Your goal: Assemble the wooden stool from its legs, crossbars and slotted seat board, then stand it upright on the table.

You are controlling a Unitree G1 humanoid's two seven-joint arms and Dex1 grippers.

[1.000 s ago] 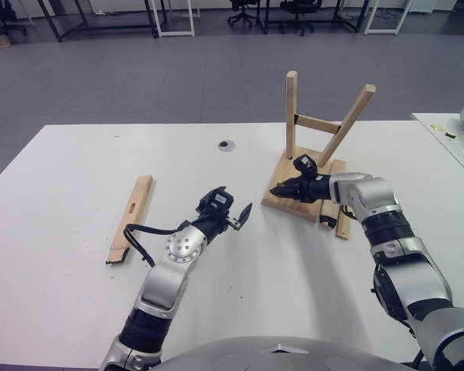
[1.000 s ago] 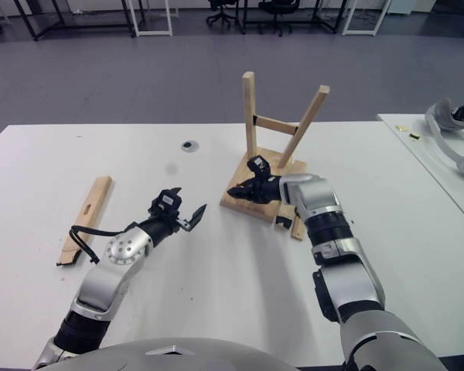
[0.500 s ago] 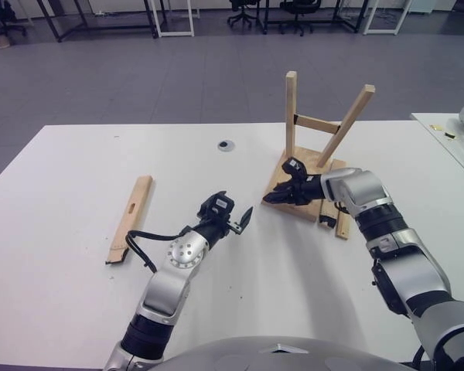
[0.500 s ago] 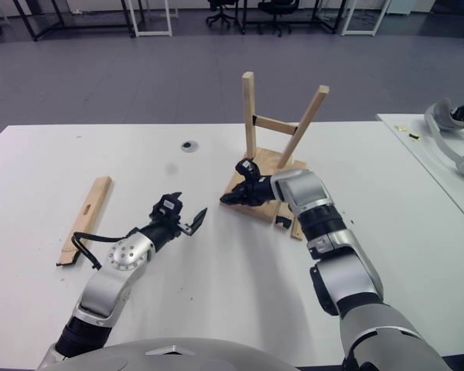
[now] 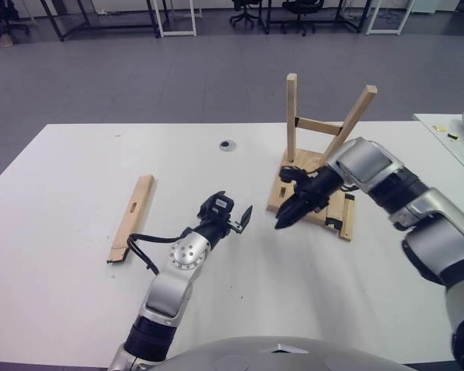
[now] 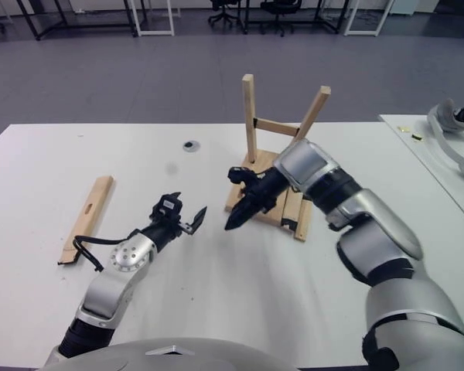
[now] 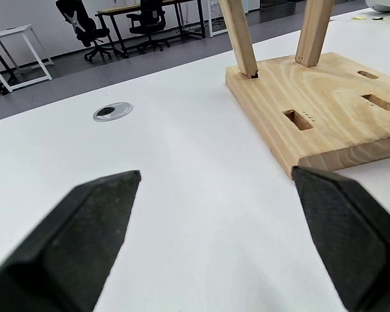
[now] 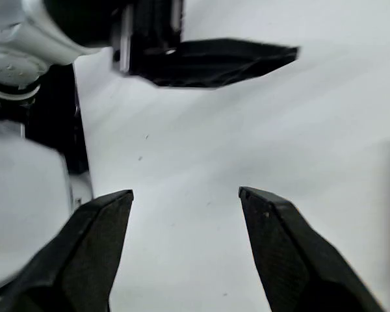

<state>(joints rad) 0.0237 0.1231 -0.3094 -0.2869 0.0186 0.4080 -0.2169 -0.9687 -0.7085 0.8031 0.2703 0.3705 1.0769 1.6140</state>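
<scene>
The right claw (image 5: pixel 284 220) points down at the white table (image 5: pixel 62 170) with its two fingers (image 8: pixel 97 240) spread apart, and it holds nothing. Its tips do not touch the table. Just behind this claw lies the wooden seat board (image 7: pixel 325 104), flat on the table. Two legs (image 5: pixel 291 116) stick up from the board, with a crossbar (image 5: pixel 319 125) between them. Another wooden stick (image 5: pixel 346 219) lies along the board's right side, past the right claw. The left claw (image 5: pixel 233 219) is near the right claw, a little apart, and faces the board. It is open wide too and holds nothing. A loose wooden plank (image 5: pixel 131 216) lies well away on the left claw's other side.
</scene>
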